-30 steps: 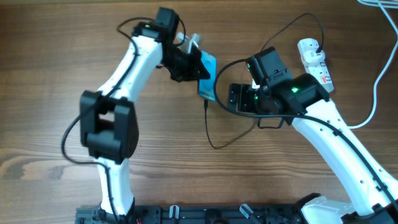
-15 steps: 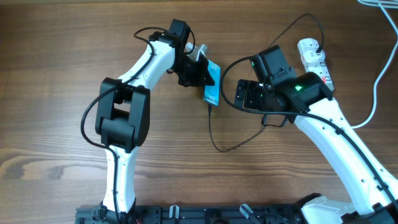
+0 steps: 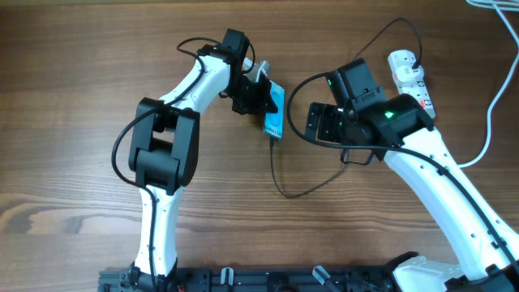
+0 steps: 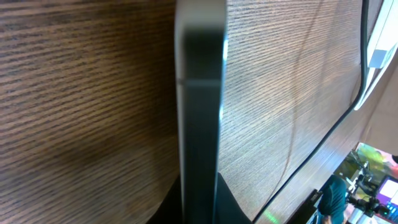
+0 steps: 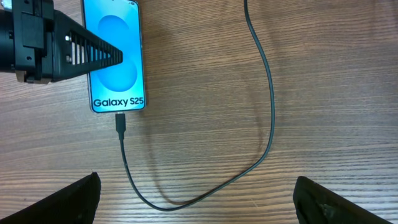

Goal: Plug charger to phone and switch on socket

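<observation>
The phone (image 3: 276,122) has a cyan screen and lies tilted at the table's middle; in the right wrist view (image 5: 115,62) it reads "Galaxy S25". My left gripper (image 3: 258,96) is shut on the phone's sides; its left wrist view shows the phone's edge (image 4: 200,112) between the fingers (image 4: 200,208). The charger cable (image 3: 284,191) loops across the table, and its connector tip (image 5: 121,122) meets the phone's bottom edge. My right gripper (image 3: 315,123) is open and empty beside the phone, fingers wide apart (image 5: 199,202). The socket (image 3: 412,81) lies at the far right with the white plug (image 3: 412,58) in it.
The socket's thick white cord (image 3: 491,105) runs along the right edge of the wooden table (image 3: 65,122). The black cable loop (image 5: 267,124) lies below and right of the phone, under my right arm.
My left arm swung right and carried the phone a little right and toward the near edge. My right gripper drew slightly back from it. Little has moved in the last half second.
</observation>
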{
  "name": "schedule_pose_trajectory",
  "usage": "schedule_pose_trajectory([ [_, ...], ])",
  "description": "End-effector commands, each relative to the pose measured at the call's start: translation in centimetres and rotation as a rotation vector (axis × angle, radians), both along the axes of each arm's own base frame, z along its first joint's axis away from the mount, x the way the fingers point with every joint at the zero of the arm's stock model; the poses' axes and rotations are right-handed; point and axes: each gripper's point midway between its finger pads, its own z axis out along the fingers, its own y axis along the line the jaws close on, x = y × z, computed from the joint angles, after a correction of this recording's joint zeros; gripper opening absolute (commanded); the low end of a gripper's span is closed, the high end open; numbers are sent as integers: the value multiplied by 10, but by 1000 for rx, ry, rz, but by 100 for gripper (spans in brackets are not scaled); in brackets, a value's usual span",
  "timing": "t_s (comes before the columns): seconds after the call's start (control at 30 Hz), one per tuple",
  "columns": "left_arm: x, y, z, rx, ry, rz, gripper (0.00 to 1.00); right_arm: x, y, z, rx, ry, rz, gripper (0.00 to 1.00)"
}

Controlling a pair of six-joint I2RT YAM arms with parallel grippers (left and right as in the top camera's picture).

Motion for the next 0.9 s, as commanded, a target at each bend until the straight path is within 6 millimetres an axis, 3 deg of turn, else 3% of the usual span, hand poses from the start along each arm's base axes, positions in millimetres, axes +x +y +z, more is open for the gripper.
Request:
schedule_pose_trajectory([
  [0.0, 1, 9, -17, 78, -9, 2, 13, 4, -3, 11, 0, -40, -21, 99],
  [0.17, 3, 18, -22, 137, -19, 8, 18, 4, -3, 11, -1, -40, -21, 100],
  [0.43, 0, 27, -27, 196, -10, 12, 35, 3, -4, 10, -2, -37, -21, 100],
  [0.73, -5, 52, -34, 331, 0, 20, 45, -1, -6, 8, -11, -19, -21, 100],
  [0.83, -1, 59, -9, 321, -25, 44, 59, -3, -12, 7, 4, 8, -33, 100],
  [0.87, 9, 67, 28, 302, -100, 73, 100, -1, -20, 7, 75, 44, 4, 100],
])
